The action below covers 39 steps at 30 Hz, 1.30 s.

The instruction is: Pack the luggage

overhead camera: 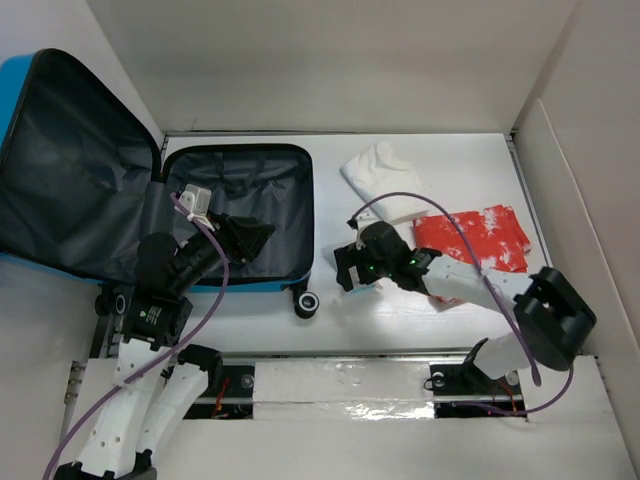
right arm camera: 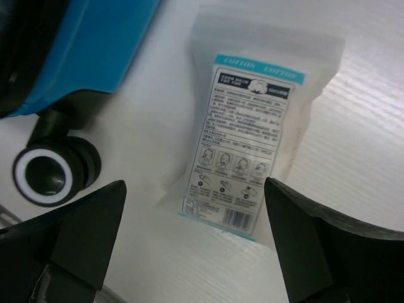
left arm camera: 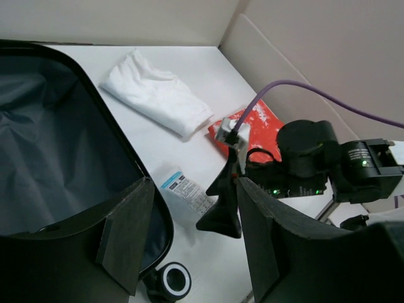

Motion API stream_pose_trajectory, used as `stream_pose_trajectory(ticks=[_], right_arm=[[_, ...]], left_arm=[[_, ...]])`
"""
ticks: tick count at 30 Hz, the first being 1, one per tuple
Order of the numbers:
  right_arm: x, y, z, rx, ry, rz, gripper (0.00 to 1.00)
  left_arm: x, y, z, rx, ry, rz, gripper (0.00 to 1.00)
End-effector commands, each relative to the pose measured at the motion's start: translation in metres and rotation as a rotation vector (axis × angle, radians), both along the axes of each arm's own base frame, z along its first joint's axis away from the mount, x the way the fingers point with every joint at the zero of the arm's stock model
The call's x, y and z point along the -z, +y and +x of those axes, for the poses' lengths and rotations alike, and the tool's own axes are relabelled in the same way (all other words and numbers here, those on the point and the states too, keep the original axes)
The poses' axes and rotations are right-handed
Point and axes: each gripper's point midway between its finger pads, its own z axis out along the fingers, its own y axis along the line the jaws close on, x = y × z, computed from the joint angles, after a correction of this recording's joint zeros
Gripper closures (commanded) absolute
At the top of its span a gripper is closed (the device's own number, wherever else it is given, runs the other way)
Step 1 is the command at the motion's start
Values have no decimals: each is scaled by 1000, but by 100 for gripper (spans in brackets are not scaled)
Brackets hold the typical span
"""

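The luggage, a bright blue suitcase, lies open at the left with its dark grey lined lid leaning back. My left gripper is open and empty, hovering over the suitcase's near right part. My right gripper is open and empty, held low over a clear packet of cotton pads that lies on the table just right of the suitcase. The packet sits between and beyond the open fingers. The packet also shows in the left wrist view.
A folded white cloth lies at the back right of the suitcase. A red and white packet lies behind and partly under my right arm. A black suitcase wheel stands near the packet. White walls enclose the table.
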Motion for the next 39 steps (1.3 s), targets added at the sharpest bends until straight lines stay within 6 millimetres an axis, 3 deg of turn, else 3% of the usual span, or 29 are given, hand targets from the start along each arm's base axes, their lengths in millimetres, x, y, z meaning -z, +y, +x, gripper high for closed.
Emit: stream_pose_trajectory(ticks=[1,2,6,8,9,11,12,14,15,16,17,18,20,22,25,26,27,28,29,30,31,32,33,34,36,37,38,39], right_arm=[[-6,16,25,71,-72,10,4],[10,10,31,110,-64,-38,4],[38,2,35,187,-60,-119,10],[46,2,34,198,-56,-136,26],[49,5,31,194,-55,-140,41],[45,8,29,200,-69,-135,55],[39,6,29,217,-87,-147,68],[14,4,31,242,-137,-123,78],[-9,2,32,253,-165,-93,82],[-10,3,30,246,-167,-102,83],[-35,2,31,247,-204,-62,83],[-47,1,29,241,-215,-49,83],[-95,11,28,205,-282,47,83],[-144,32,32,155,-344,171,83],[-179,71,38,42,-373,263,82],[-209,88,44,17,-401,326,83],[-195,119,43,-68,-353,337,82],[-197,136,44,-107,-338,365,80],[-218,155,44,-145,-347,427,73],[-216,170,40,-205,-318,440,46],[-201,179,46,-209,-296,415,34],[-204,179,48,-203,-305,411,23],[-198,174,51,-179,-317,394,3],[-214,158,54,-149,-352,410,0],[-203,127,63,-84,-373,395,0],[-227,97,70,-33,-418,432,7],[-226,79,72,-7,-423,428,7],[-226,60,74,31,-439,420,25]], left_arm=[[-6,0,3,2,-53,26,48],[-5,0,2,3,-55,28,48],[-2,1,1,1,-51,37,48],[-1,0,-1,8,-50,38,48],[-1,0,-1,10,-53,37,48],[-3,0,-1,8,-58,35,48],[-3,0,-1,8,-58,34,48],[-4,-1,0,11,-56,32,48],[-4,-1,0,16,-56,29,48],[-5,-1,0,16,-56,28,48],[-5,-2,0,16,-55,26,48],[-5,-1,1,14,-55,26,48],[-5,1,4,-10,-47,24,48],[-6,4,5,-29,-44,19,48],[-11,10,10,-83,-37,2,49],[-13,13,13,-109,-30,-12,49],[-16,15,12,-120,-31,-22,50],[-21,16,13,-130,-36,-31,51],[-24,20,14,-154,-39,-40,52],[-29,21,13,-165,-44,-58,53],[-35,23,13,-174,-55,-67,54],[-40,24,13,-184,-63,-78,55],[-42,23,14,-178,-61,-84,57],[-45,20,13,-162,-58,-95,60],[-43,6,15,-85,-38,-101,68],[-46,-4,18,-30,-37,-128,77],[-46,-8,15,-6,-25,-138,83],[-45,-15,23,18,-18,-144,91]])
